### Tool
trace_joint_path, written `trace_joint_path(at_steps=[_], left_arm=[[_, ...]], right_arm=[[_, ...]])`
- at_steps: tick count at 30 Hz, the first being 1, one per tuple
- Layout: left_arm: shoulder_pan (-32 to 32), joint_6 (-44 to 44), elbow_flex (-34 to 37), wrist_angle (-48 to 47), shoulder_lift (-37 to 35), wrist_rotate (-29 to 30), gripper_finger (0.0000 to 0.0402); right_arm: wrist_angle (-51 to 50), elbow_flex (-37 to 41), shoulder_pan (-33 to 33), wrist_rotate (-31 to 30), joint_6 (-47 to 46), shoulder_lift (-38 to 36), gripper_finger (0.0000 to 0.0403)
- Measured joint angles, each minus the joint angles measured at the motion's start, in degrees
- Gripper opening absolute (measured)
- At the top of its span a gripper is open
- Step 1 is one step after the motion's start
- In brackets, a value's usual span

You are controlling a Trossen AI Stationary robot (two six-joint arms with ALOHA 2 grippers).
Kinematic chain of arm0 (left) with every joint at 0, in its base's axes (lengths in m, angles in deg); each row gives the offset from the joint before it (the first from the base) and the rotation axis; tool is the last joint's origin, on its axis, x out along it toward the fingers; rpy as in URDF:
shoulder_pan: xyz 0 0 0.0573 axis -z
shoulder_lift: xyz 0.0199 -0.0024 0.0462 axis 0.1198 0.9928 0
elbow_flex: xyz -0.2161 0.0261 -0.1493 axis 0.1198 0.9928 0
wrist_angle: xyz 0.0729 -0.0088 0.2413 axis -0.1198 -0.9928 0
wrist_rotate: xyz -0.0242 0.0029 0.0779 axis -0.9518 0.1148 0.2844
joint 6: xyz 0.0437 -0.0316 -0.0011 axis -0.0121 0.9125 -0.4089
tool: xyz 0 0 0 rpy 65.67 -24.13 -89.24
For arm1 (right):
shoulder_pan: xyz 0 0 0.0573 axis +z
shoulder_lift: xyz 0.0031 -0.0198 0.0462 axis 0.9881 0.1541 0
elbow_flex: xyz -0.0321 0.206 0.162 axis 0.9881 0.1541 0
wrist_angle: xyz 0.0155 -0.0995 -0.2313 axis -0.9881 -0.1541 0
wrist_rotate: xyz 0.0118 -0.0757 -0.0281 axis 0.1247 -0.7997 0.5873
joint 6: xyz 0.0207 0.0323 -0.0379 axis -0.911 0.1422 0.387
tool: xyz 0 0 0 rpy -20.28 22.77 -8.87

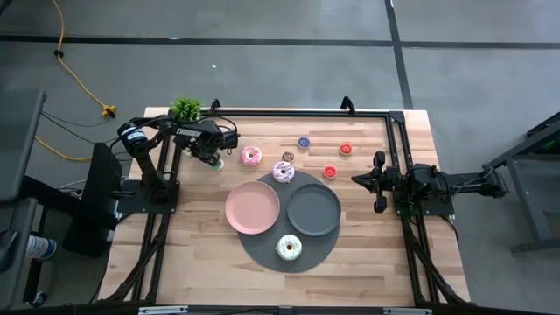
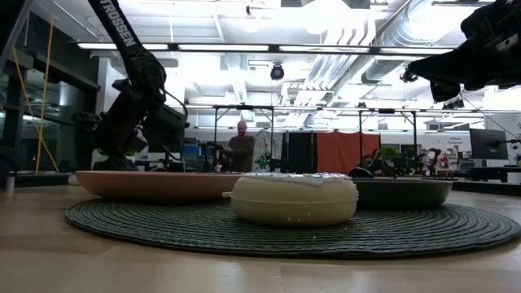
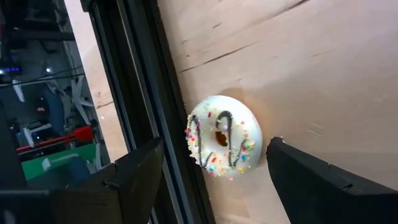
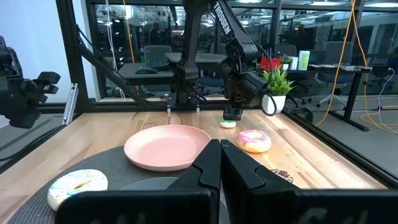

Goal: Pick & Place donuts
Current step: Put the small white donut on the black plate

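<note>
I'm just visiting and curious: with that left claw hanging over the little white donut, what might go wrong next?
The left claw is open above the white donut, which lies close beside the black frame rail, so one finger might catch the rail. Gripped off-centre, the donut could slip or roll away.

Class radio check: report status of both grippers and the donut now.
Left gripper open, straddling white-iced sprinkled toy donut on the wood. Right gripper shut, parked at right side. Black frame rail close beside donut.

Lab/workshop: exposed ceiling ducts, desks w/ monitors, concrete floor.
</note>
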Motion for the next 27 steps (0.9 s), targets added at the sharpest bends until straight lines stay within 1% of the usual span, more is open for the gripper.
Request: trace_joint_path(at_steps=[5,16,27], left_arm=[[0.0,0.1,0.4,0.1,0.0,-0.1,0.0268],[-0.1,-0.7,0.6,1.3,0.1,-2.2,0.0181],[-0.1,-0.8,0.7,1.3,0.2,-2.8,0.0128]], right_arm=[[0.0,0.0,0.0,0.0,0.0,0.0,0.0000],[0.0,0.0,0.0,0.0,0.0,0.0,0.0000],[0.0,0.0,0.0,0.0,0.0,0.0,0.0000]])
